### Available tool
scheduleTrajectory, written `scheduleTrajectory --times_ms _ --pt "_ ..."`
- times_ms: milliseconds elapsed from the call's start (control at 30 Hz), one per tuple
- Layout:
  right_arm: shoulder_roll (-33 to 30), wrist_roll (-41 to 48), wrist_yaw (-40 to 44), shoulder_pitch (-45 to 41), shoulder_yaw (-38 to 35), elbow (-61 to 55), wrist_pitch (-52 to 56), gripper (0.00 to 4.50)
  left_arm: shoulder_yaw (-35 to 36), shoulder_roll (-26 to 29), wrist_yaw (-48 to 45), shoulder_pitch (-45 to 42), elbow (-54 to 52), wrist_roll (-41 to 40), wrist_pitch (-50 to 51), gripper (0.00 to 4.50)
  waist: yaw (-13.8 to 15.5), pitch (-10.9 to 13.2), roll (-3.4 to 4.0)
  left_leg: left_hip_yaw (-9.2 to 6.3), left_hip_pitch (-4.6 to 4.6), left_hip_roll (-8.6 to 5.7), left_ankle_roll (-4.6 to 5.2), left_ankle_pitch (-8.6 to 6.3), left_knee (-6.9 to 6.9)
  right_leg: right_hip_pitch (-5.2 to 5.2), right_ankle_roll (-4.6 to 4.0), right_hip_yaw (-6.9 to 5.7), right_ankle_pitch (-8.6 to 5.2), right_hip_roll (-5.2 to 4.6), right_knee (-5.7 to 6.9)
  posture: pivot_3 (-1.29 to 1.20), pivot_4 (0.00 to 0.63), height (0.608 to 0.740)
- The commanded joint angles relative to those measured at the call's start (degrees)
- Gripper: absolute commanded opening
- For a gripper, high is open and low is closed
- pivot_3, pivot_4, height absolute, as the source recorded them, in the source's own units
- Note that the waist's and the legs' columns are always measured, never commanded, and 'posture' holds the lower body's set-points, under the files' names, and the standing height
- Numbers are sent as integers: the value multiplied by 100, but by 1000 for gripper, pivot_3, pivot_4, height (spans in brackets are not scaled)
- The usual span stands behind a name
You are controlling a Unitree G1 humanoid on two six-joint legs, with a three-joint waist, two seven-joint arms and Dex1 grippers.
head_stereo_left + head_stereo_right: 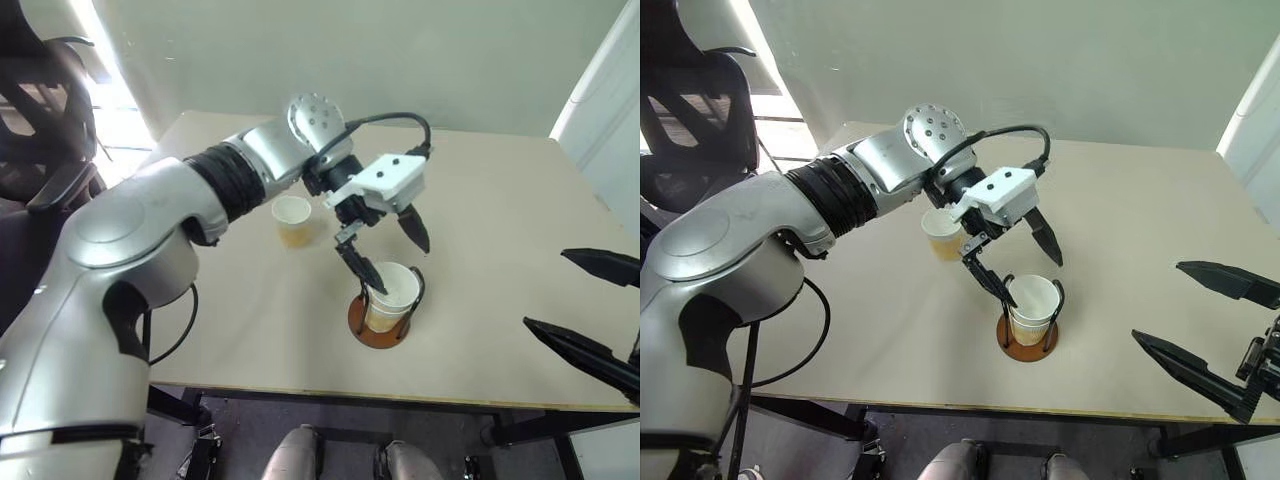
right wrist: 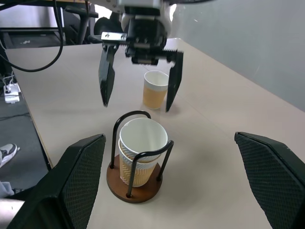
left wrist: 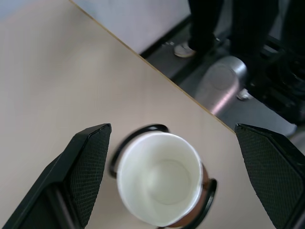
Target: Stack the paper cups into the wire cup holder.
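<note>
Right now the wire cup holder [image 2: 136,179] stands near the front edge of the beige desk [image 1: 500,230], its reddish-brown disc base flat on the surface and its two black wire loops upright. Two paper cups sit nested inside it, the upper cup [image 2: 143,139] pushed down into the lower cup [image 2: 136,172], both upright with their white mouths facing up. A third cup [image 1: 292,220] stands alone on the desk, upright, farther back from the holder and apart from it. The left end effector [image 1: 392,255] hangs just above the stacked cups with its two black fingers spread wide and nothing between them; one fingertip is close by the rim of the top cup. The right end effector [image 1: 590,312] waits off to the right side, well apart from the holder, also spread open and empty.
</note>
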Motion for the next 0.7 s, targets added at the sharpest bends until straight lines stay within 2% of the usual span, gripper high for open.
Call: scheduleTrajectory --times_ms 33,200,333,433,500,700 --pt "-72 -18 69 -39 -32 74 -24 4500 405 -97 -191 -84 962 564 -206 4453 0 0 1 0 1 0 0 0 0 0 1 0 -1 0 1 0 150 740" --pt "-91 -116 135 -96 38 140 -19 4500 876 -425 -178 80 3044 2852 -910 4453 -2 1 3 0 3 0 1 3 -1 -1 6 2 -3 0 1 0 150 740" --pt "-144 -208 147 -264 259 207 -68 4500 1176 -397 1113 500 3607 4554 -1001 4453 -12 0 4 0 6 -3 1 2 -3 -2 8 6 -4 1 -1 0 150 740" --pt "-187 -283 157 -393 405 257 -61 4500 1600 -381 1471 737 3695 5365 -937 4453 8 4 -2 0 -1 -8 -6 13 -4 -7 23 5 -5 0 -2 0 150 740" --pt "-221 -295 175 -465 436 289 -37 4500 1939 -374 1401 863 3711 5705 -844 4453 43 5 -4 -1 -10 -13 -34 37 -5 -9 31 5 3 0 -4 0 150 740" --pt "-221 -280 239 -490 360 288 60 4500 2694 -425 2104 1108 3726 6712 -833 4453 56 4 -4 1 -5 -55 -27 34 -18 -9 33 7 3 -38 -3 0 150 740"
